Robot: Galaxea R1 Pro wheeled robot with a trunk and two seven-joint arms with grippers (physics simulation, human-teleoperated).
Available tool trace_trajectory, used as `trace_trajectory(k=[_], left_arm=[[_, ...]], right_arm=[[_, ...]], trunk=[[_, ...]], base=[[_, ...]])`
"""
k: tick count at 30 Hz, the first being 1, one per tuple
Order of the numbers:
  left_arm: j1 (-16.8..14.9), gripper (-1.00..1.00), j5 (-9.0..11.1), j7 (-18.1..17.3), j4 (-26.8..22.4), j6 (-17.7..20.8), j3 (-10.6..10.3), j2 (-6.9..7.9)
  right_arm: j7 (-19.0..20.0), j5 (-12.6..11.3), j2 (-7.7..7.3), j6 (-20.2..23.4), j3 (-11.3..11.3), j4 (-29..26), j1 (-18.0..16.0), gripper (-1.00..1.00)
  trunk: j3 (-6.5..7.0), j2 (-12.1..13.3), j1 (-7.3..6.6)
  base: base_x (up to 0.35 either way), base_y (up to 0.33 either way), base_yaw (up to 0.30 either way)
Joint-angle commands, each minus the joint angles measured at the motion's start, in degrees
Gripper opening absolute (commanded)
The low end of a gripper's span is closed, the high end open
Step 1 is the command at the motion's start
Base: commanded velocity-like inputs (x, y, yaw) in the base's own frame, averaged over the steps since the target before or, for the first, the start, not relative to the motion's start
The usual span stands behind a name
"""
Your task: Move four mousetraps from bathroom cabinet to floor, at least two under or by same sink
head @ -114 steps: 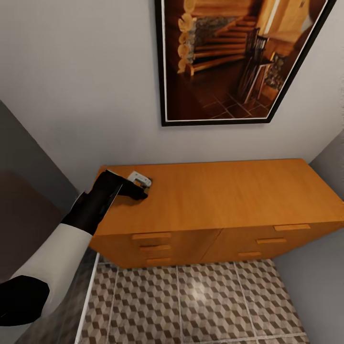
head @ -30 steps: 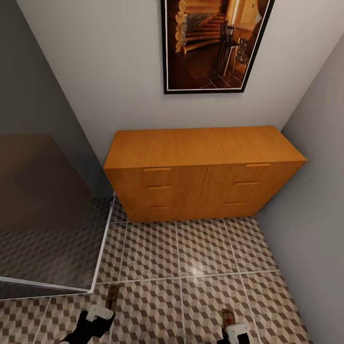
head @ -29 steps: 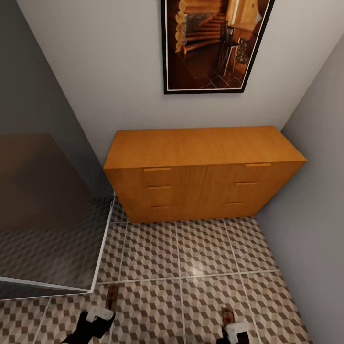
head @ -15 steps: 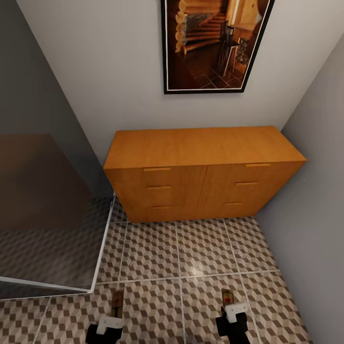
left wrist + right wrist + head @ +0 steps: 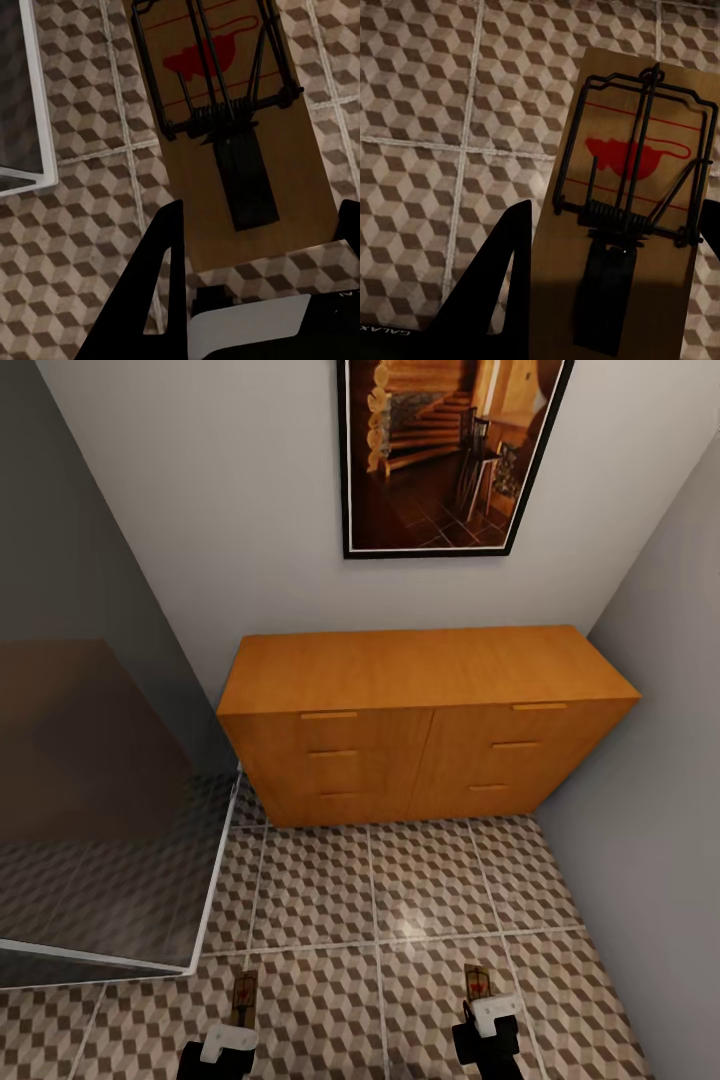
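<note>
Two flat wooden mousetraps, left [image 5: 244,996] and right [image 5: 477,980], are gripped in our left gripper [image 5: 232,1032] and right gripper [image 5: 486,1010], above the cube-patterned bathroom floor [image 5: 400,900], before the orange-brown cabinet [image 5: 420,710].

- Even, soft light fills the head view; the white wall [image 5: 250,500] reads pale grey.
- A small bright glare spot sits on the bathroom floor [image 5: 405,927].
- The glass panel [image 5: 90,790] looks hazy, dimming the tiles behind it.
- Wrist views are dimmer; dark finger shadows fall across the mousetraps [image 5: 232,127] [image 5: 630,217].
- Straight edges lean outward toward the frame borders.
</note>
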Motion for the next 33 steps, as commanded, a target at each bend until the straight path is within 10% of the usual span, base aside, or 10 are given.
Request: trace_trajectory(k=[1,33], left_arm=[[-0.1,-1.00,0.5,0.1,0.2,-0.3,-0.5,-0.03],[0.0,-1.00,0.5,0.1,0.2,-0.3,-0.5,0.05]], right_arm=[[-0.2,0.0,-0.05,-0.2,0.2,0.0,0.0,-1.00],[-0.2,-0.1,-0.05,-1.0,0.3,0.1,0.0,-1.00]], trunk=[[0.01,-0.1,0.03],[2.87,-0.1,0.03]], base=[[0.000,0.000,0.000],[0.000,0.000,0.000]])
